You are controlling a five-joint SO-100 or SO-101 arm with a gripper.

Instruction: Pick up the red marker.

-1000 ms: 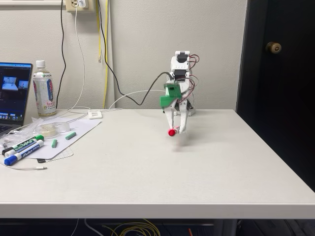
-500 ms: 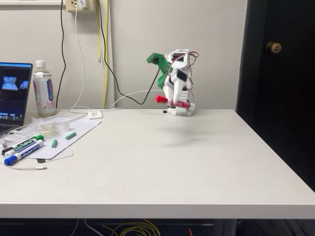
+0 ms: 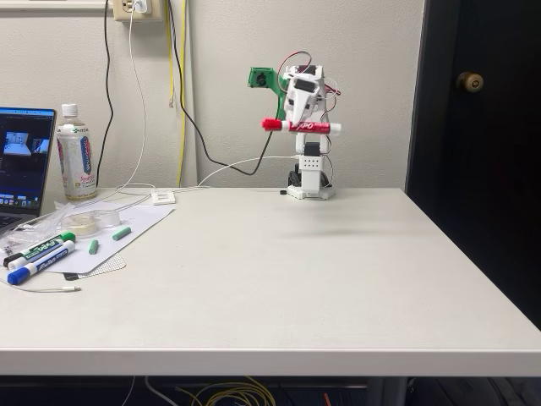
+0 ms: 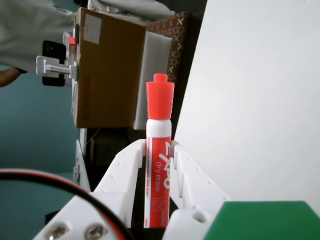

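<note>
Red marker (image 3: 301,126) riding high above the table (image 3: 279,279) in the fixed view, lying level across the gripper (image 3: 296,121), cap pointing left, well clear of the surface. Hanging over the arm's own base at the far edge. Closing in through the wrist view: white fingers (image 4: 125,165) pressing on both sides of the marker (image 4: 158,150) at the label band, jaws nearly closed around the barrel, cap sticking out past the tips.

Worrying about slip now. Gripping a smooth round barrel with hard plastic, and holding it sideways, so risking a roll or slide out of the pinch on any jerk. Dropping from this height probably meaning a bounce and a roll along the table, possibly off the edge. Looking safe otherwise: green and blue markers (image 3: 38,256) sitting far off at the left, near the bottle (image 3: 75,154).
</note>
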